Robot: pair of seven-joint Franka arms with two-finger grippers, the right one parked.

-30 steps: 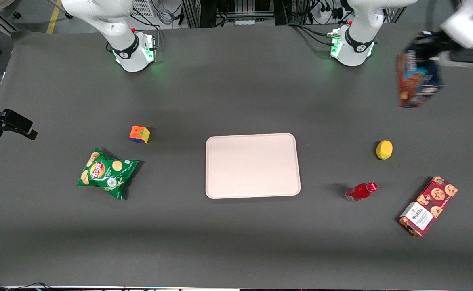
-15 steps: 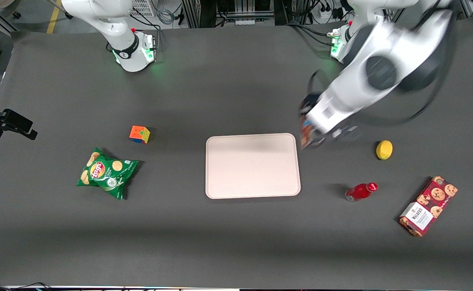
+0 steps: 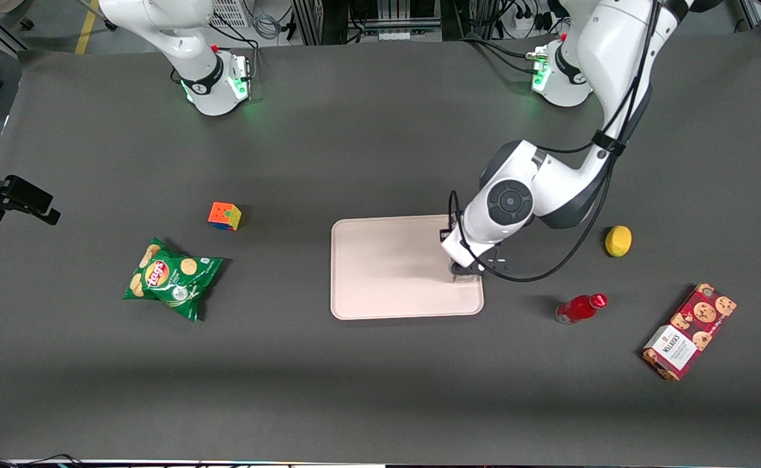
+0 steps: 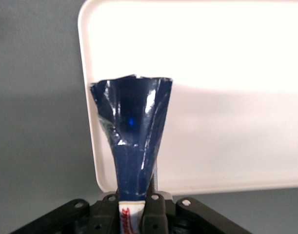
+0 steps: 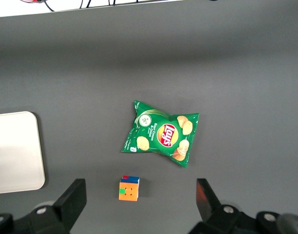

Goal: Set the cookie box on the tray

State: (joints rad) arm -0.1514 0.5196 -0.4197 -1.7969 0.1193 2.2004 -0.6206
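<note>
Front view: my gripper [image 3: 461, 272] hangs over the tray [image 3: 386, 286], near the edge on my left. My wrist hides the box here, so I cannot judge its height. To do this well, I should lower straight down, keep the box inside the rim, and let go only once it rests.

Wrist view: my gripper [image 4: 135, 207] pinches the box [image 4: 131, 131] by one narrow end. Its long axis runs straight away from my fingers, the crumpled free end pointing toward the tray [image 4: 236, 146], above its surface just inside a rounded corner.

Right wrist view: only one end of the tray [image 5: 14, 151] shows.
</note>
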